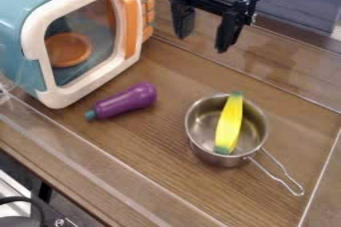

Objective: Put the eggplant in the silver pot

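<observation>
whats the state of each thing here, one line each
eggplant: lying on its side on the table, untouched
silver pot: upright, yellow toy inside, no eggplant
yellow toy: leaning in the pot, top end over the rim
toy microwave: door closed, round brown item inside
gripper: open, empty, raised behind the pot

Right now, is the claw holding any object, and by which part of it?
Nothing is held. The black claw hangs open and empty above the wooden table, apart from the glossy purple eggplant.
</observation>
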Tool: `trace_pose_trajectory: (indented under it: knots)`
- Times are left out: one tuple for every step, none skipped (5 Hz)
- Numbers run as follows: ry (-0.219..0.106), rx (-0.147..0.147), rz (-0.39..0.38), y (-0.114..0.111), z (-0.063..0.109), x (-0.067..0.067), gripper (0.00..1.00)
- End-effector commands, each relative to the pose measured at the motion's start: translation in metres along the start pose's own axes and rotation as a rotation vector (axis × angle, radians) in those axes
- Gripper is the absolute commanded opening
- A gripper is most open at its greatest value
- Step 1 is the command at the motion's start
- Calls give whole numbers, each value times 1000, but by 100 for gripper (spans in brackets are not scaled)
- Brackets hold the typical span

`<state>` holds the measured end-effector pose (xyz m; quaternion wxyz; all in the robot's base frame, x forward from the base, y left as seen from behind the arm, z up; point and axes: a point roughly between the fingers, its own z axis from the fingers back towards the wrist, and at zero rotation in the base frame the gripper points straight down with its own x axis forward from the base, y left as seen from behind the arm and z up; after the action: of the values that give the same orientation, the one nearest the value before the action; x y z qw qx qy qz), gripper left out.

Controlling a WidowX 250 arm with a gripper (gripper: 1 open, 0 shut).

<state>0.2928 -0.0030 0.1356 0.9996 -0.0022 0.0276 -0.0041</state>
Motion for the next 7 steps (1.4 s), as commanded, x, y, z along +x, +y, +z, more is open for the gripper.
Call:
trace_pose_trajectory:
  knots:
    - [14,5,-32,2,-6,-4,100]
    - [20,16,-105,8,-11,-12,100]
    - [15,28,-201,16,-13,-23,100]
    - [18,40,-266,21,-16,-29,100]
    - [23,46,-306,25,-19,-34,100]
    - [26,52,-348,30,-22,-38,100]
    - [30,55,-382,31,-25,-40,100]
